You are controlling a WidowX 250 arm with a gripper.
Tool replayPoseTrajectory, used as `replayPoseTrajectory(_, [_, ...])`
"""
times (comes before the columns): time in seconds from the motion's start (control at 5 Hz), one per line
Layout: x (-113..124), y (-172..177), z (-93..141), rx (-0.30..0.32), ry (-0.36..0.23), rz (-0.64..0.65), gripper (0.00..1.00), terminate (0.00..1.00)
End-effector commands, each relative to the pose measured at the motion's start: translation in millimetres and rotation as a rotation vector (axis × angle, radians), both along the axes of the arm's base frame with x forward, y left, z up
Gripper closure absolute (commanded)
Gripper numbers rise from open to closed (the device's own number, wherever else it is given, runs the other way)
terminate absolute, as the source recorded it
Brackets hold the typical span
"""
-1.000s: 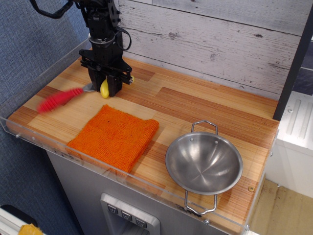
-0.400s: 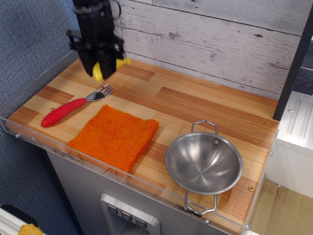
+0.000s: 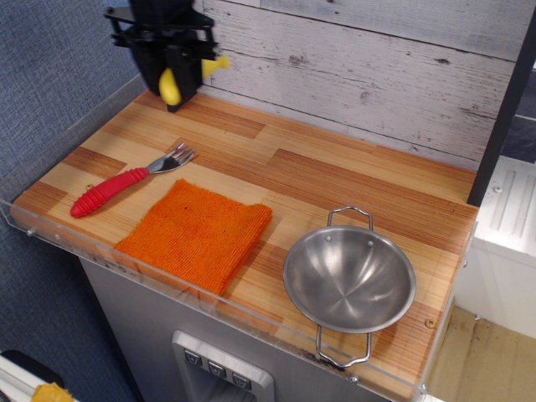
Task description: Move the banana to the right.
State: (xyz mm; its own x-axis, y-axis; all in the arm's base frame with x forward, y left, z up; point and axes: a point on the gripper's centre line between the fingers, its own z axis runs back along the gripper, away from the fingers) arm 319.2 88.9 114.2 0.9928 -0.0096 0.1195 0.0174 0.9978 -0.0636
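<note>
Banana [image 3: 171, 85] is off the counter, held in the air at the back-left corner, in front of the plank wall [image 3: 377, 67]. Thick yellow end pokes out below the gripper [image 3: 170, 77]; the thin end sticks out to the side at about the height of the gripper body. Gripper is clamped on the banana, black fingers [image 3: 154, 74] on either side of it, pointing down. Upper part of the arm runs out of the top of the frame.

Below and slightly toward the front: fork [image 3: 127, 179] with a red handle lying flat on the wooden counter [image 3: 335, 184], tines pointing to the back-right, handle toward the left front edge. Just beside the tines, an orange cloth [image 3: 195, 233] spread flat, its near edge by the clear plastic rim of the counter. To the right of the cloth, well apart from the banana, a metal bowl [image 3: 349, 280] with two wire handles, upright, nothing in it, near the front-right corner.
</note>
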Motion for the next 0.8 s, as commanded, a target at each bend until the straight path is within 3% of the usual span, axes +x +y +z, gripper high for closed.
replayPoseTrajectory(0.0, [12.5,-73.1,0.7,0.059,-0.111,-0.103,1.0,0.0])
replayPoseTrajectory(0.2, [18.2,-96.0,-13.9,0.053,-0.094,-0.125,1.0,0.0])
replayPoseTrajectory(0.6, [29.7,-99.5,-58.4,0.054,-0.033,-0.09,1.0,0.0])
